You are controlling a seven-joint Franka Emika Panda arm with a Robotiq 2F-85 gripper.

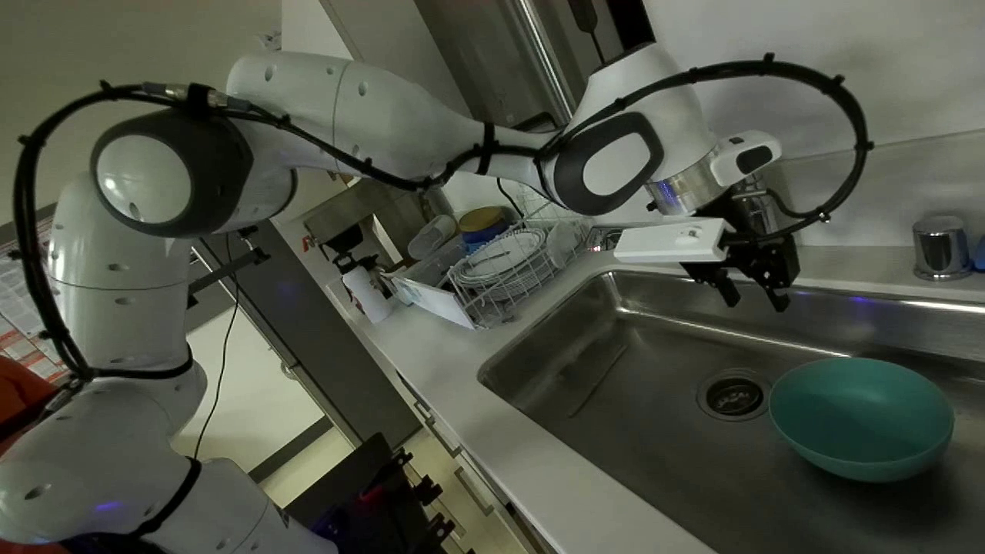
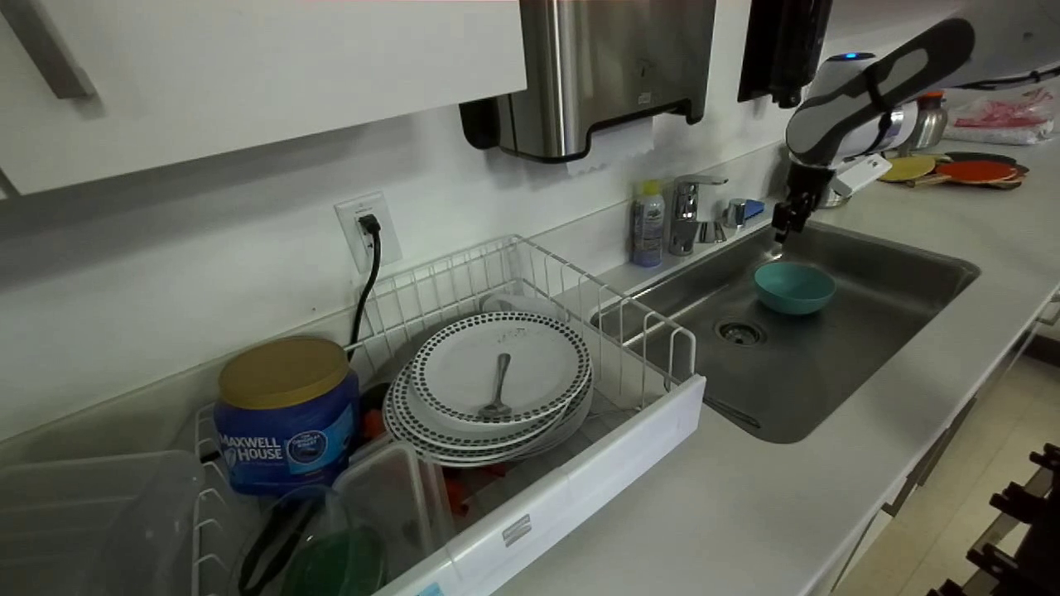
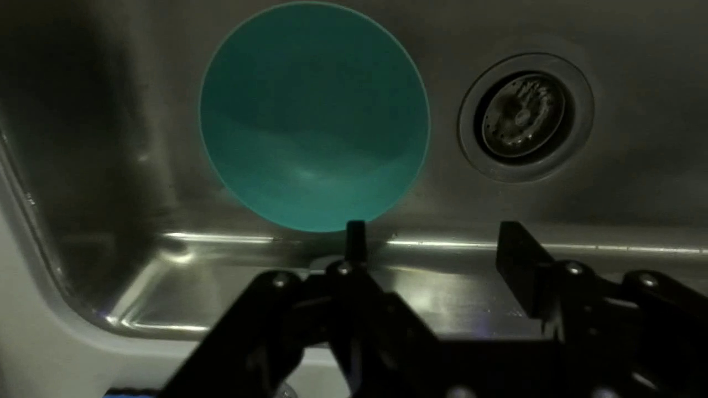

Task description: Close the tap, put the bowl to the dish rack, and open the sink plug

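The end effector (image 3: 431,237) hangs above the sink (image 1: 654,454), near its wall-side edge, its two fingers apart with sink steel showing between them in the wrist view. There the teal-green bowl (image 3: 315,119) lies between ten and eleven o'clock from it, and one fingertip covers a bit of the bowl's rim at five o'clock; both exterior views show the bowl lower down, apart from the fingers. It sits upright on the sink floor. Near it, at three o'clock in the wrist view, is the dark round sink plug (image 3: 522,117), set inside the drain ring (image 3: 468,124); whether it seals the hole cannot be told.

In an exterior view, the chrome tap (image 2: 685,219) stands on the desk (image 2: 720,497) at ten o'clock from the bowl, with a spray bottle (image 2: 648,228) just beside it at nine o'clock. The wire dish rack (image 2: 609,287) is on the desk at eight o'clock from the bowl, holding a stack of white plates (image 2: 542,364) with dark-patterned rims; a metal utensil (image 2: 495,409) lies on the top plate. At nine o'clock from the plates stands a blue coffee tub (image 2: 286,447) with a gold lid.
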